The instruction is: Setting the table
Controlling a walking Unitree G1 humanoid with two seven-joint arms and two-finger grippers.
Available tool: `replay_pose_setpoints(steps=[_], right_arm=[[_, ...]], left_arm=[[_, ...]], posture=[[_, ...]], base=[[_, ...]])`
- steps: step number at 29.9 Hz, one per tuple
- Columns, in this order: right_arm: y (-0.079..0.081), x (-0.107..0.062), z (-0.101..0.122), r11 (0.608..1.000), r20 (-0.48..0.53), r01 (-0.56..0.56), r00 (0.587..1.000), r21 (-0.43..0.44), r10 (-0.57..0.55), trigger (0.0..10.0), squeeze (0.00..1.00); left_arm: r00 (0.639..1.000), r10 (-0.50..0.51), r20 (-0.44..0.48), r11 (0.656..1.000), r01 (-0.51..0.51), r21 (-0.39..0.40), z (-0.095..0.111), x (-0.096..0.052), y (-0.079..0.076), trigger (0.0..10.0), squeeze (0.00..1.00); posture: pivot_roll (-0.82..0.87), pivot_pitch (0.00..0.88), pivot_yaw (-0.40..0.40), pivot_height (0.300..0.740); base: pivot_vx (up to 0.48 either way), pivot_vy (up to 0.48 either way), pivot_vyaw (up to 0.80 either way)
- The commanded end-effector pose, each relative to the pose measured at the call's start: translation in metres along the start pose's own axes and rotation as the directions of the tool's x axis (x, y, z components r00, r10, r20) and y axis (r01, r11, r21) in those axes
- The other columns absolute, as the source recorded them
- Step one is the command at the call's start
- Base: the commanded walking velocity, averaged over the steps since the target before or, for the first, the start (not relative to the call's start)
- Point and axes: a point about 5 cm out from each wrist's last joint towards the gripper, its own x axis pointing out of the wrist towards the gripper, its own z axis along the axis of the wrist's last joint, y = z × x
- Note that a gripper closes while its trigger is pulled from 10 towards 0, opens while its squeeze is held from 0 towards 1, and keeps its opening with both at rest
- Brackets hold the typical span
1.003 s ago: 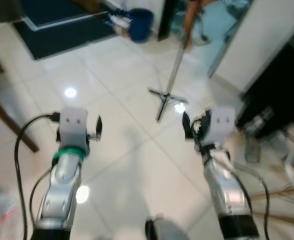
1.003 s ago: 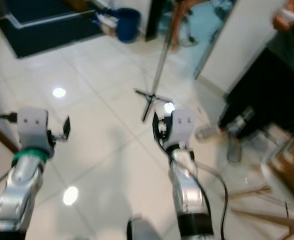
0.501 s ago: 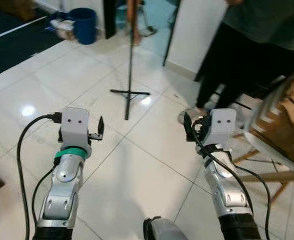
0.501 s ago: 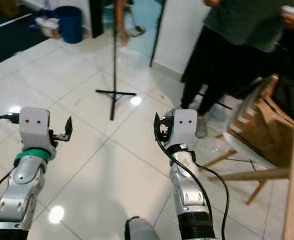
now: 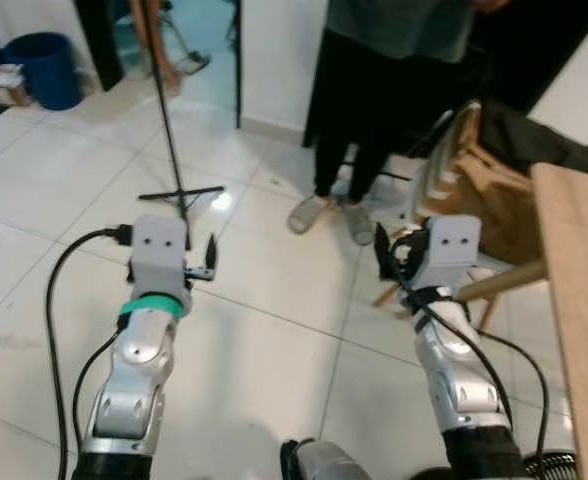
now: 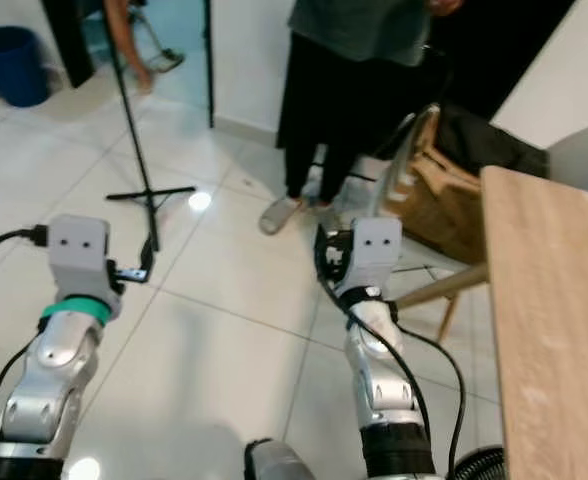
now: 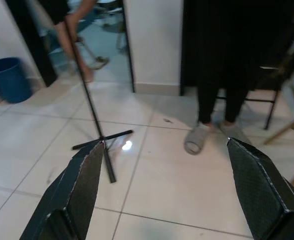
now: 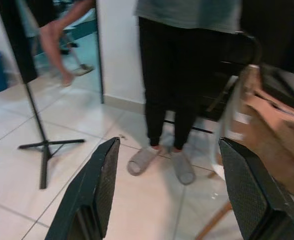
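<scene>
White glossy floor tiles point(image 5: 274, 330) spread across the room, and a wooden table point(image 6: 544, 330) runs along the robot's right side, off beyond the right fingers and well clear of them. What shows of the tabletop is bare wood. No plate, cup or cutlery is visible anywhere, so the things to be laid out are not to be found here, and neither gripper carries any.

Straight ahead of both sets of fingers stands a person point(image 5: 369, 110) in dark trousers and grey slippers, close to a chair point(image 6: 424, 180) with brown cloth heaped on it. Another person's bare leg shows behind a thin black stand point(image 5: 174, 160) whose legs splay on the tiles out past the left fingers.

Both silver arms are raised at mid height. The left gripper point(image 7: 174, 187) has its two black fingers point(image 7: 84, 180) spread wide with only floor between them. The right gripper point(image 8: 174, 182) is likewise released, its fingers point(image 8: 249, 187) parted and nothing in them.

My reading is that the robot is at the travelling step, with the laying not yet begun. The next move calls for turning toward the table or toward wherever the dishes are kept, while giving the person and the stand a wide berth.
</scene>
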Motion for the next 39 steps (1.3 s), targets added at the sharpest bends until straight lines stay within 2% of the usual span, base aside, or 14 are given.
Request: replay_pose_setpoints(steps=[1, 15, 19, 21, 23, 28, 39], right_arm=[[-0.001, -0.002, -0.005, 1.0, -0.021, 0.002, 1.0, -0.004, -0.002, 10.0, 0.0], [-0.004, -0.002, -0.005, 1.0, -0.024, 0.02, 1.0, -0.024, -0.021, 10.0, 0.0], [-0.008, 0.0, -0.004, 0.999, -0.033, 0.015, 0.999, -0.039, -0.017, 10.0, 0.0], [-0.008, 0.0, -0.004, 0.999, -0.035, 0.009, 0.999, -0.047, -0.01, 10.0, 0.0], [-0.013, 0.004, -0.001, 0.998, -0.036, -0.007, 0.999, -0.066, 0.005, 10.0, 0.0], [-0.016, 0.008, 0.003, 0.997, -0.035, -0.014, 0.999, -0.075, 0.011, 10.0, 0.0], [-0.013, 0.01, 0.002, 0.998, -0.033, 0.003, 0.999, -0.06, -0.005, 10.0, 0.0]], left_arm=[[1.0, 0.002, -0.019, 1.0, -0.002, 0.007, -0.004, -0.001, 0.0, 10.0, 0.0], [0.999, -0.018, -0.028, 1.0, 0.019, 0.009, -0.007, 0.0, -0.003, 10.0, 0.0], [1.0, 0.0, -0.025, 1.0, 0.0, -0.008, -0.008, 0.0, -0.006, 10.0, 0.0], [1.0, 0.011, -0.026, 1.0, -0.011, -0.017, -0.008, 0.0, -0.006, 10.0, 0.0], [0.999, 0.037, -0.027, 0.998, -0.038, -0.044, -0.01, -0.001, -0.009, 10.0, 0.0], [0.998, 0.05, -0.028, 0.997, -0.052, -0.057, -0.011, -0.003, -0.011, 10.0, 0.0], [0.999, 0.044, -0.029, 0.998, -0.045, -0.042, -0.012, -0.003, -0.007, 10.0, 0.0]], posture=[[-0.05, 0.0, -0.002, 0.74], [-0.06, 0.0, 0.001, 0.74], [-0.08, 0.0, -0.049, 0.74], [-0.08, 0.0, -0.049, 0.74], [-0.09, 0.0, -0.094, 0.74], [-0.1, 0.0, -0.116, 0.74], [-0.09, 0.0, -0.071, 0.74]], base=[[0.0, 0.0, -0.8], [0.0, 0.0, -0.8], [0.0, 0.0, -0.8], [0.0, 0.0, -0.8], [0.0, 0.0, -0.8], [0.0, 0.0, -0.8], [0.0, 0.0, -0.8]])
